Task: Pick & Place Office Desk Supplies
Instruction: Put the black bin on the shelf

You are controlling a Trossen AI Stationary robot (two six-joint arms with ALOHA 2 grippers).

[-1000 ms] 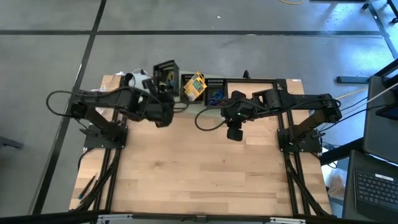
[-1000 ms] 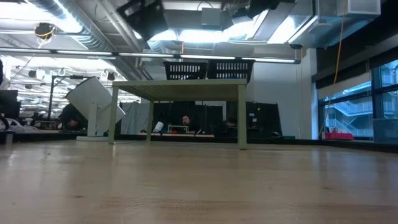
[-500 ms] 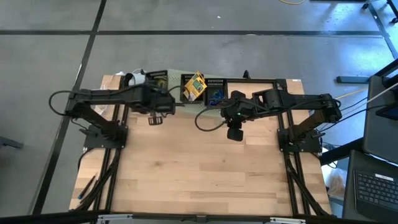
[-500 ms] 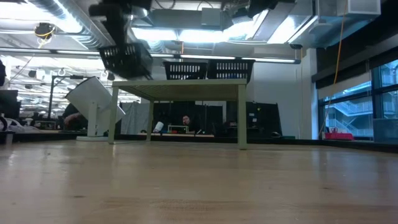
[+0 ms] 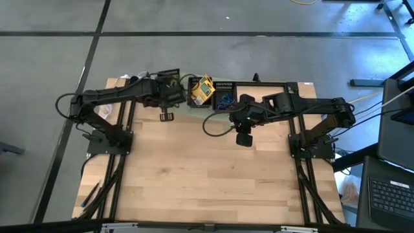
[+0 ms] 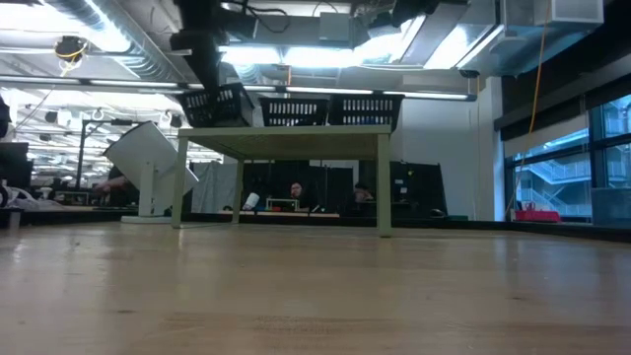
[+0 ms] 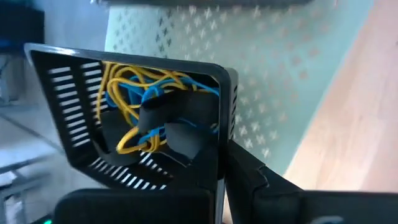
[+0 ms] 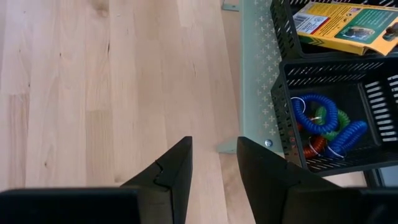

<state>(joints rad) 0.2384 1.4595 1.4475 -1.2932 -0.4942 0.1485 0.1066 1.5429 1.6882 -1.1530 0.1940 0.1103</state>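
Note:
A black perforated basket point(image 7: 124, 106) holds yellow and blue rubber-band loops point(image 7: 134, 99). My left gripper point(image 7: 199, 134) is shut on it at the left end of the pale green riser's top point(image 6: 286, 130), beside two more black baskets point(image 6: 330, 109). I cannot tell whether it rests there. In the high view the held basket point(image 5: 169, 80) lies at the table's far edge. My right gripper point(image 8: 214, 158) hangs open over bare wood next to the riser, nothing between its fingers. A basket with blue, green and red coiled loops point(image 8: 323, 124) and one with a yellow card box point(image 8: 348, 25) stand on the riser. My left gripper has the basket by one side wall near a corner point(image 7: 219, 127), one finger inside point(image 7: 180, 121) among the loops and one outside. The fingers come slanting down from the table's near left. The basket is still tilted at the riser's top.
A white cup-shaped object point(image 5: 137, 81) and a white tilted box point(image 6: 150, 158) stand left of the riser. The riser's legs point(image 6: 384, 182) stand at the far edge. The wooden table point(image 5: 213, 175) stretches from there to the near edge. People sit in the room behind.
My left gripper has swung toward the table's far edge and come down, carrying the black basket from high above the table to the left end of the riser's top. The basket is less tipped than before but still tilted.

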